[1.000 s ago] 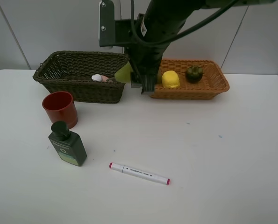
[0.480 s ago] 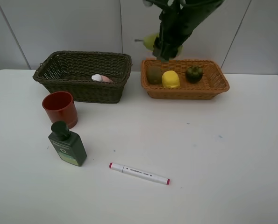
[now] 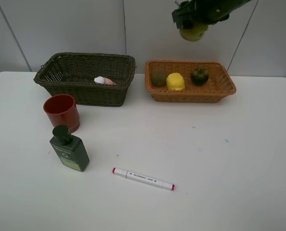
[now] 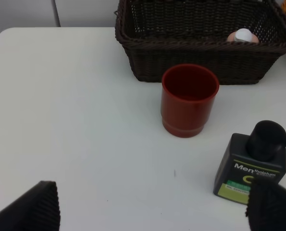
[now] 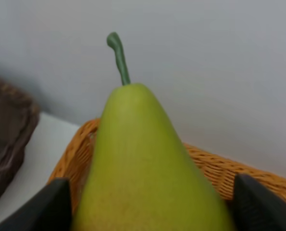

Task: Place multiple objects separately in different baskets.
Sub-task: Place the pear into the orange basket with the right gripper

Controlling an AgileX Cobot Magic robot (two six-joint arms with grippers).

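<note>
Higher now, right gripper point(image 5: 150, 207) clasps one pear point(image 3: 192, 33) above tan basket point(image 3: 191, 95) with three fruits point(image 3: 175, 82); left gripper point(image 4: 152, 211) gapes.

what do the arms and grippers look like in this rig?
Right arm is black and bulky. Left gripper and right gripper both have matte black, blunt fingertips. No markings or cables show.

red cup point(image 3: 61, 111), yellow lemon point(image 3: 175, 81), green pear point(image 5: 143, 163)
</note>
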